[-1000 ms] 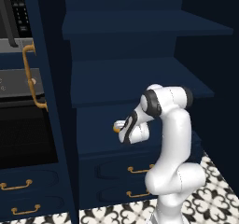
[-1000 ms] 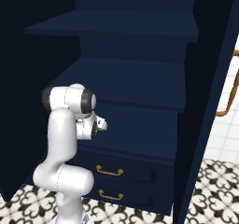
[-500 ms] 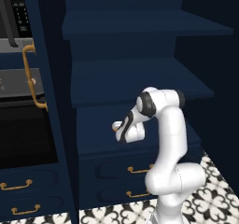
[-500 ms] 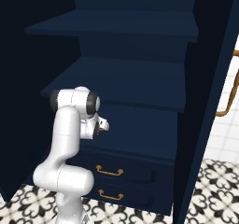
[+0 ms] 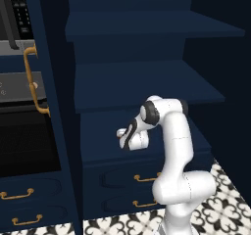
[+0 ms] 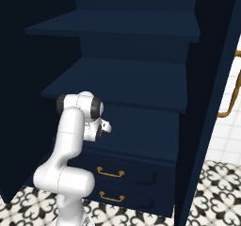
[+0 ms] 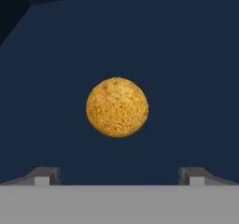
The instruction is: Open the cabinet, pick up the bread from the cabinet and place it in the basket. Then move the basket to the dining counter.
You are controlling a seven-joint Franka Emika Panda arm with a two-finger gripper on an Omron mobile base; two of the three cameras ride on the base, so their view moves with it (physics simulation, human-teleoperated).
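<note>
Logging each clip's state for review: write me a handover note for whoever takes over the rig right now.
Gripper: open, empty, fingertips spread wide, pointed at the bread.
Bread: round golden lump on a navy surface inside the cabinet, centred ahead of the fingers, not touched.
Cabinet: doors open, navy shelves exposed; arm folded in front of the lower shelf.
Done: cabinet opened.
Left: close on the bread, lift it out, put it in the basket, carry the basket to the dining counter.

The bread (image 7: pixel 117 107) is golden orange with tiny speckles. The cabinet (image 5: pixel 147 82) is dark navy blue with brass handles (image 5: pixel 33 80). The floor (image 6: pixel 216 187), lower right, is white with black swirls.
</note>
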